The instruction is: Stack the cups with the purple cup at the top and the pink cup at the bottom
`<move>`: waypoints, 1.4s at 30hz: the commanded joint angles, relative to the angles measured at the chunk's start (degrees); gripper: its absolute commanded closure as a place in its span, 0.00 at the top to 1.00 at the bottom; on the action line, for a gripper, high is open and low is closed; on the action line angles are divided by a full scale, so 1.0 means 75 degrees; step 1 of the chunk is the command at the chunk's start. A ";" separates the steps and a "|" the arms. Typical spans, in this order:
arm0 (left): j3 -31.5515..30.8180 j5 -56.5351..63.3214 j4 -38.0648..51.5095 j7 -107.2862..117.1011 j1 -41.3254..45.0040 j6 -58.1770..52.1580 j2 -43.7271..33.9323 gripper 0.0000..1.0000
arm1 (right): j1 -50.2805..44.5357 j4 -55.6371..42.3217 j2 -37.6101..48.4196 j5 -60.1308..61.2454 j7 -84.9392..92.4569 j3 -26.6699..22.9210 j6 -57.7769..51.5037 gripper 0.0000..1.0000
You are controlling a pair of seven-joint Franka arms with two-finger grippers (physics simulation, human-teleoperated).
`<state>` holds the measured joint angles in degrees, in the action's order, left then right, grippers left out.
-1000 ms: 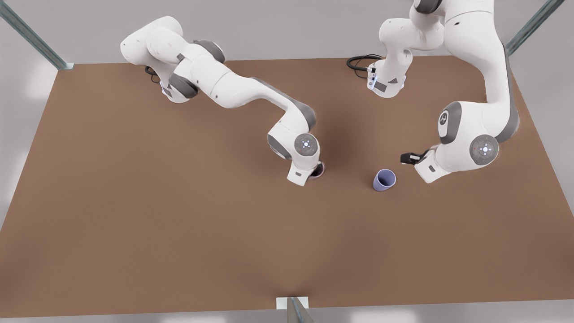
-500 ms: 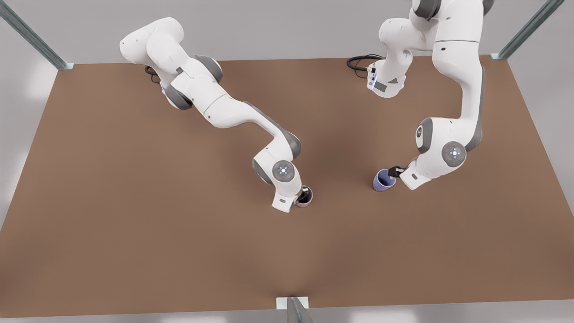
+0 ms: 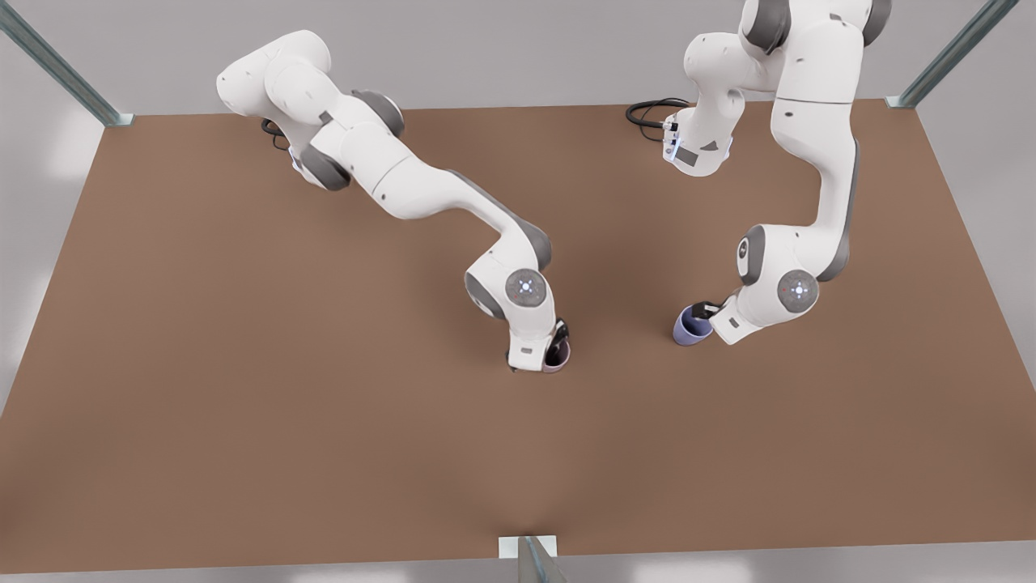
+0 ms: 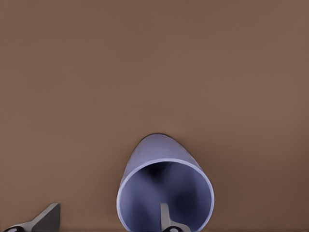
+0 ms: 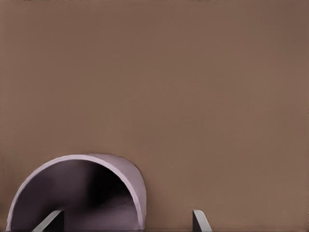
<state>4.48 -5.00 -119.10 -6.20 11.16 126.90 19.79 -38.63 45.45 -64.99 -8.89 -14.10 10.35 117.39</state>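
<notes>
On the flat brown tabletop (image 3: 243, 389) the two small tapered cups stand well apart, each with a gripper at its rim. The bluish-purple matte tumbler (image 3: 689, 327) sits upright towards the front view's right, and the left gripper (image 3: 711, 311) reaches it from that side. In the left wrist view its fingers are spread — one dark fingertip (image 4: 166, 218) dips inside the purple tumbler's (image 4: 161, 186) mouth while the other (image 4: 46, 218) stays outside, apart from the wall — so the wall lies between them, not pinched. The pale pink-mauve matte tumbler (image 3: 558, 358) stands near the table's middle, half hidden under the right gripper (image 3: 557, 344). In the right wrist view its fingers are spread too: one fingertip (image 5: 52, 221) is inside the pink tumbler (image 5: 104, 181), the other (image 5: 199, 221) outside, clear of the wall. Neither cup is lifted; both rest on the table.
</notes>
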 commanded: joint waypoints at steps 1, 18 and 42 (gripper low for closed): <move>0.0000 0.0011 0.0001 0.0007 0.0000 0.0038 0.0033 1.00 | 0.0006 0.0314 0.0310 0.0096 0.1130 0.0015 -0.0054 1.00; -0.0305 -0.0001 -0.0127 0.0112 0.0000 0.0483 0.0150 0.21 | 0.6088 0.4780 0.7037 0.0845 0.1505 -0.0032 -0.4156 1.00; -0.0984 -0.0001 0.6904 0.5854 0.2402 -0.3232 0.2494 0.21 | 0.6099 0.4674 0.7049 0.0916 0.1551 -0.0008 -0.4379 1.00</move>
<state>-2.96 -4.71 -67.36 19.22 28.98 102.90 38.46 7.12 80.53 -12.24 -2.10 -3.59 10.26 84.69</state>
